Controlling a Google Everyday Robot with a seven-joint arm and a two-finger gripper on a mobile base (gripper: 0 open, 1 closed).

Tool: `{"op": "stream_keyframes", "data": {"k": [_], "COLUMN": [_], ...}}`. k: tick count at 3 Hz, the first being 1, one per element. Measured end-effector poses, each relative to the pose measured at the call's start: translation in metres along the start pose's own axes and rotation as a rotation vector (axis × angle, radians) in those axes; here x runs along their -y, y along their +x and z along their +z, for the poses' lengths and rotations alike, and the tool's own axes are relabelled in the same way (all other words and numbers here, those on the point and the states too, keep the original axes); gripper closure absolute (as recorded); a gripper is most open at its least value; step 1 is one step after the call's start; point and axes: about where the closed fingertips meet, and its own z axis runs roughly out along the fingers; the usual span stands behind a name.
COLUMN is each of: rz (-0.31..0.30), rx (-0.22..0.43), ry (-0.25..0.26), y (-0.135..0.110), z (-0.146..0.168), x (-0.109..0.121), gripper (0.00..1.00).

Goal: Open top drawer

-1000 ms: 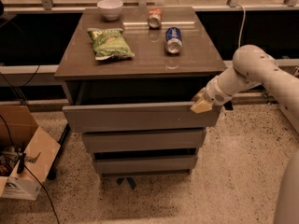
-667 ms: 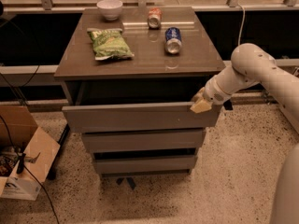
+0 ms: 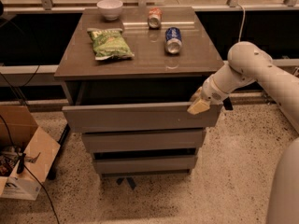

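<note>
The top drawer [image 3: 140, 116] is the widest of three grey-brown flat fronts under the brown table top. It stands pulled out toward me, with a dark gap behind its front panel. My gripper [image 3: 198, 104] reaches in from the right on a white arm. Its tan fingers [image 3: 197, 107] rest on the upper right edge of the top drawer's front panel. The medium drawer front [image 3: 142, 140] and the narrowest one [image 3: 144, 164] below sit further back.
On the table top [image 3: 74, 64] lie a green chip bag [image 3: 110, 43], a blue can [image 3: 173, 39], an orange can [image 3: 154, 17] and a white bowl [image 3: 110, 8]. An open cardboard box [image 3: 21, 153] with cables stands on the floor at left. A speckled floor lies around the cabinet.
The drawer and my gripper stand almost where they were; no clear movement shows.
</note>
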Motion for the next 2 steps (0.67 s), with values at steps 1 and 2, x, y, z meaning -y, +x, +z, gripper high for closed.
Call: {"op": "stream_keyframes", "data": {"k": [1, 2], "rz": [-0.011, -0.013], "rx": [-0.022, -0.034], "ry": [0.004, 0.015], "y": [-0.003, -0.002], "z": [-0.012, -0.022], "x": [-0.010, -0.016], "gripper": [0.04, 0.00]}}
